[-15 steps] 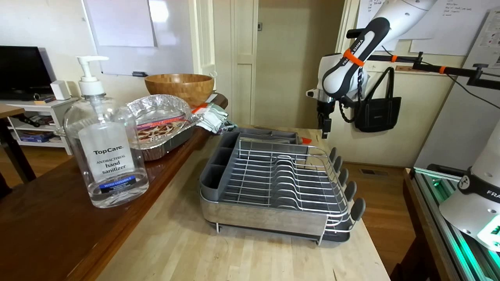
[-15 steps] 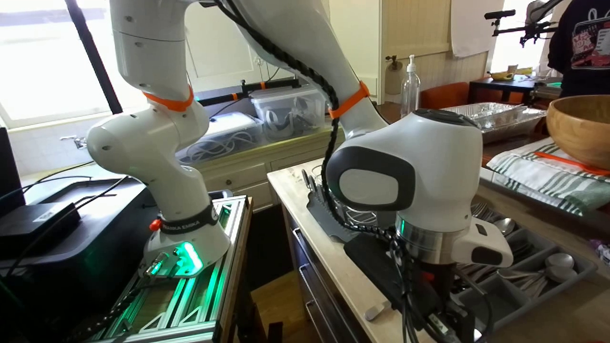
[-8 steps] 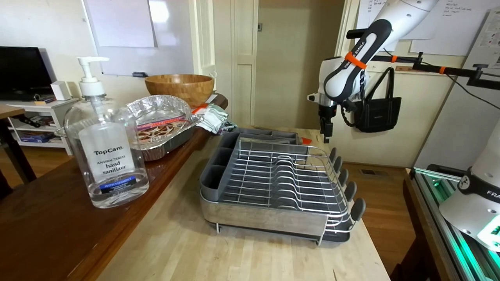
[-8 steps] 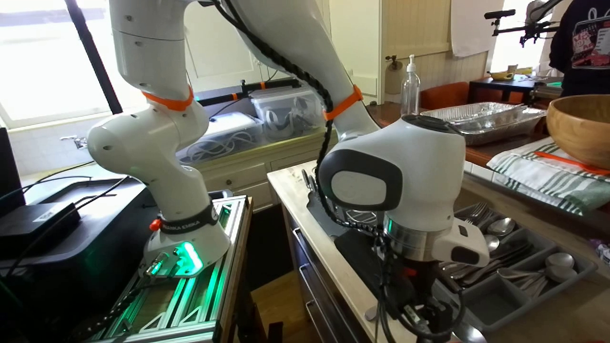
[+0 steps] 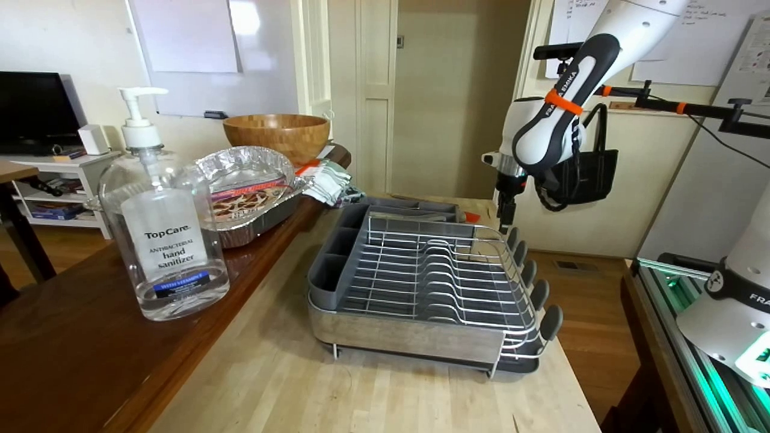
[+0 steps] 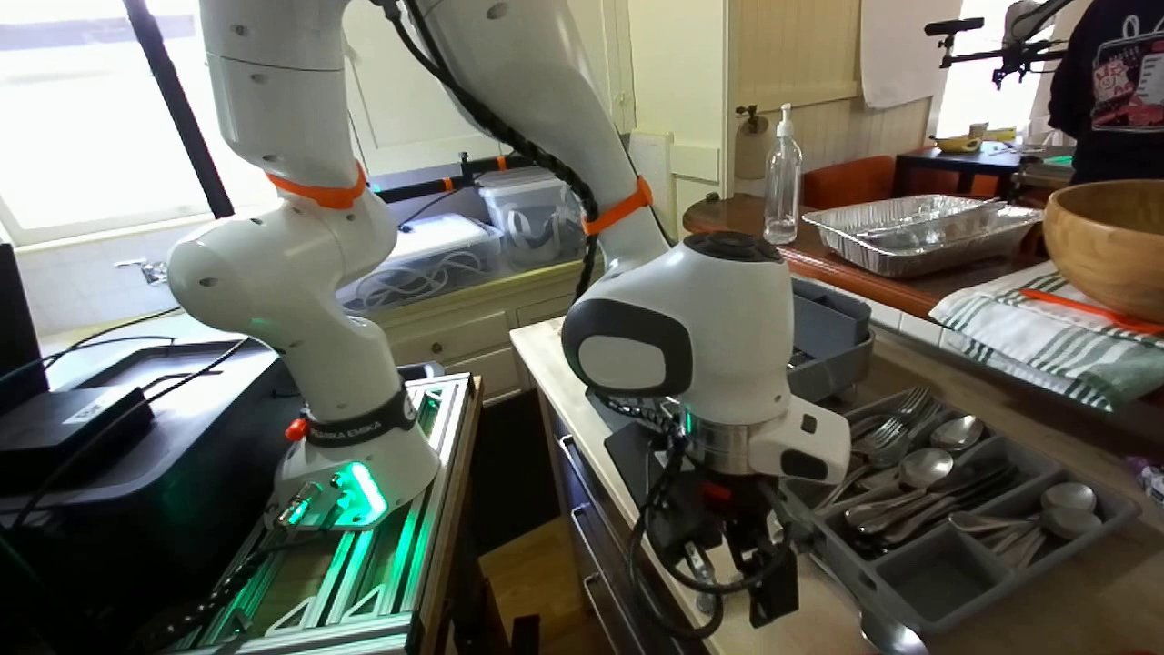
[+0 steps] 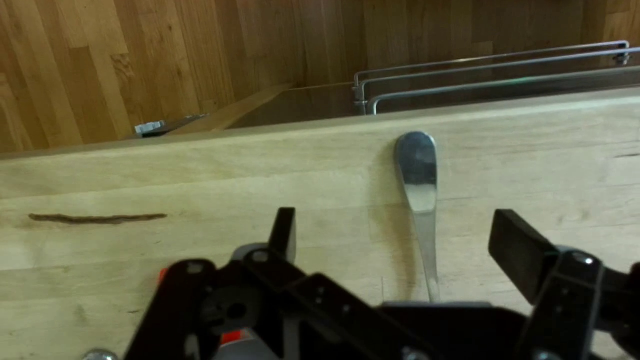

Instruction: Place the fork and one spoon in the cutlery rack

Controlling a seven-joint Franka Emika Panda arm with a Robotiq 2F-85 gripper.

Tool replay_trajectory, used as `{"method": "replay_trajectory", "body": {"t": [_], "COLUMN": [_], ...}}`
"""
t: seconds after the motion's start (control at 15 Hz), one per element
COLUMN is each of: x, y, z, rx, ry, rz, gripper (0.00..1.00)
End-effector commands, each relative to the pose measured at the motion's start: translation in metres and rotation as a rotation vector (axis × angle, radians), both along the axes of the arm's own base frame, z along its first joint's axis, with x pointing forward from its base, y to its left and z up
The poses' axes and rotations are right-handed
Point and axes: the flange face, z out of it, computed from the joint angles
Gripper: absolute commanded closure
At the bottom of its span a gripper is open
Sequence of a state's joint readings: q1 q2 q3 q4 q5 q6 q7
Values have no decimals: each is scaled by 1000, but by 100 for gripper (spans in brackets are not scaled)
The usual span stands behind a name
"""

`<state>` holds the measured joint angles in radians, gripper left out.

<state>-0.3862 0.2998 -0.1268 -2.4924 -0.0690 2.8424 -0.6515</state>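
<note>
My gripper (image 7: 395, 230) is open and empty above the wooden counter; it shows in both exterior views (image 5: 507, 218) (image 6: 741, 582). In the wrist view a silver utensil handle (image 7: 422, 200) lies on the counter between the spread fingers, apart from both. Its other end is hidden behind the gripper body, so I cannot tell fork or spoon. A loose spoon (image 6: 891, 634) lies beside the grey cutlery tray in an exterior view. The wire cutlery rack (image 5: 409, 337) stands on the counter; its grey side (image 6: 832, 368) shows behind the arm in an exterior view.
A grey cutlery tray (image 6: 1009, 587) holds forks (image 6: 882, 438), spoons and knives. A red-orange item (image 5: 472, 217) lies by the tray. A foil tray (image 5: 258, 234), wooden bowl (image 5: 277, 135), towel (image 6: 1046, 337) and sanitizer bottle (image 5: 171, 240) stand on the adjoining brown surface.
My arm and gripper have moved down and towards the robot's base, left in an exterior view. The cutlery tray, the loose spoon and part of the rack have come into view from behind the arm.
</note>
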Motion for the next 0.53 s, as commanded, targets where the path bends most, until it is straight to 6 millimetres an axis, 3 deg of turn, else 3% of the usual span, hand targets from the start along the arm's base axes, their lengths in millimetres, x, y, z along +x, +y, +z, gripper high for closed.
{"method": "replay_trajectory", "body": {"t": [0.0,0.2,0.27,0.33,0.47], "x": [5,15,18,20,22], "y": [19,32,36,38,37], "z": [-2,-8,-10,-13,-19], "rx": [1,15,21,26,37], "ry": [-72,-81,-73,-66,-47], "rz": [-4,28,37,47,57], "gripper": [9,18,17,22,22]}}
